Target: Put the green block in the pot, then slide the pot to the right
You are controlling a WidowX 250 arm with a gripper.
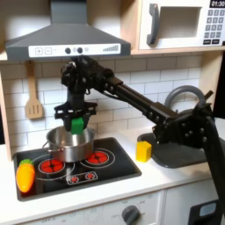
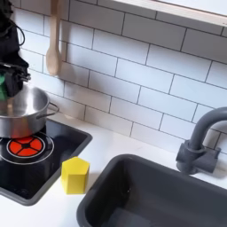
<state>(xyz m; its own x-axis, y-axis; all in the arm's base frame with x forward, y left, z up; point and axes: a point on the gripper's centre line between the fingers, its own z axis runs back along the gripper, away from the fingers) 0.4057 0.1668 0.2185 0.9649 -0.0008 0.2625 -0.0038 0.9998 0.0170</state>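
The silver pot [image 1: 67,146] stands at the back middle of the black toy stove [image 1: 105,170]. My gripper [image 1: 77,120] hangs right over the pot's mouth, shut on the green block [image 1: 77,127]. The block stays upright, its lower end about level with the rim. In the second exterior view the pot [image 2: 23,110] is at the left edge. There the gripper [image 2: 9,78] is partly cut off above it, and a sliver of the green block [image 2: 3,86] shows between the fingers.
A yellow block [image 1: 143,150] [image 2: 75,175] stands on the counter between the stove and the sink [image 2: 160,191]. An orange toy with a green tip [image 1: 25,174] lies on the left front of the stove. A wooden spatula [image 1: 33,95] hangs on the tiled wall. The grey faucet [image 2: 200,140] rises behind the sink.
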